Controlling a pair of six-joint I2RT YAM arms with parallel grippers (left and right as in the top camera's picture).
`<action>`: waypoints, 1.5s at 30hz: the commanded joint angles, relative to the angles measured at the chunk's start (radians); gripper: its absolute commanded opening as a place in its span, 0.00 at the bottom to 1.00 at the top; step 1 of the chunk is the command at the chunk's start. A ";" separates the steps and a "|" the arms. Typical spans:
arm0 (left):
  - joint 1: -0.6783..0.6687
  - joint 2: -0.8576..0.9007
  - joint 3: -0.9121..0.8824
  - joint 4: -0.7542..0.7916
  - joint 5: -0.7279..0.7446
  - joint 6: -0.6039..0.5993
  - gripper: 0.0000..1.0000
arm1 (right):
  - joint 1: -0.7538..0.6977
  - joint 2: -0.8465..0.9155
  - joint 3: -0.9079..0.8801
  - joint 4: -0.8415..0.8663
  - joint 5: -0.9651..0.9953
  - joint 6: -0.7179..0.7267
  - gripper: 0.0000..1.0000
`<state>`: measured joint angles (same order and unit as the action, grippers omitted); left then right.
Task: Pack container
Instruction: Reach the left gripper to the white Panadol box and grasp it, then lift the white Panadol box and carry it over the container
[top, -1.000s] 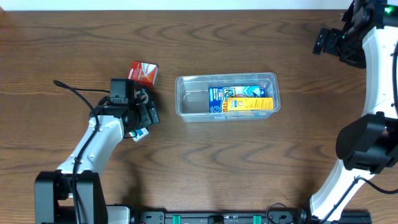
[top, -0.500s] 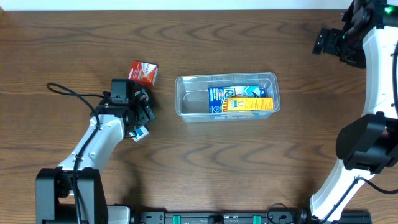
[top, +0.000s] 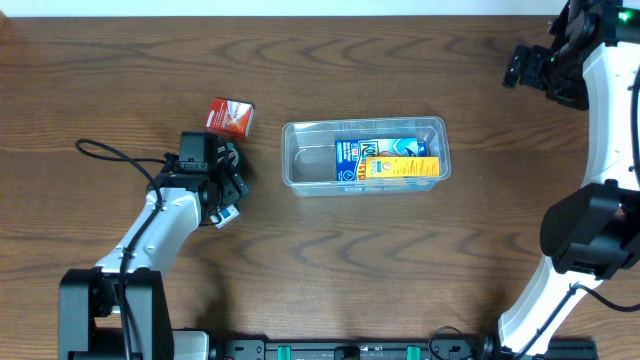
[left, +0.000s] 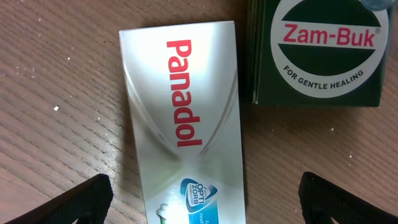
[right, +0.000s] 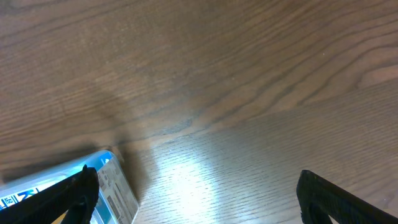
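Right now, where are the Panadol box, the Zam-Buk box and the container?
Panadol box (left: 183, 124): left wrist view, silver top face.
Zam-Buk box (left: 323, 53): left wrist view, white label.
Container (top: 310, 158): overhead view, bare left end.

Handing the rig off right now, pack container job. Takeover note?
Left tool: open, over the Panadol box, one finger on each side, not closed on it. The Zam-Buk box lies beside it.
Right tool: open, empty, at the table's far right corner.
Container: mid-table.
Done: a blue box and a yellow box are inside.
Left: Panadol, Zam-Buk and the red box are outside on the table.
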<state>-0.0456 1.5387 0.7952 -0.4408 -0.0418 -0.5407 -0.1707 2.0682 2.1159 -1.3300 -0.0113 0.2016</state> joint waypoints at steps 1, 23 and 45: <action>0.006 0.018 -0.006 0.002 -0.023 -0.019 0.96 | -0.004 -0.002 0.015 -0.002 -0.007 0.011 0.99; 0.006 0.113 -0.006 0.056 -0.024 -0.018 0.44 | -0.004 -0.002 0.015 -0.001 -0.007 0.011 0.99; -0.036 -0.068 0.236 -0.195 0.008 0.245 0.44 | -0.004 -0.002 0.015 -0.001 -0.007 0.011 0.99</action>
<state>-0.0574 1.5105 0.9611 -0.6113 -0.0334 -0.3664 -0.1707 2.0682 2.1159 -1.3304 -0.0113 0.2016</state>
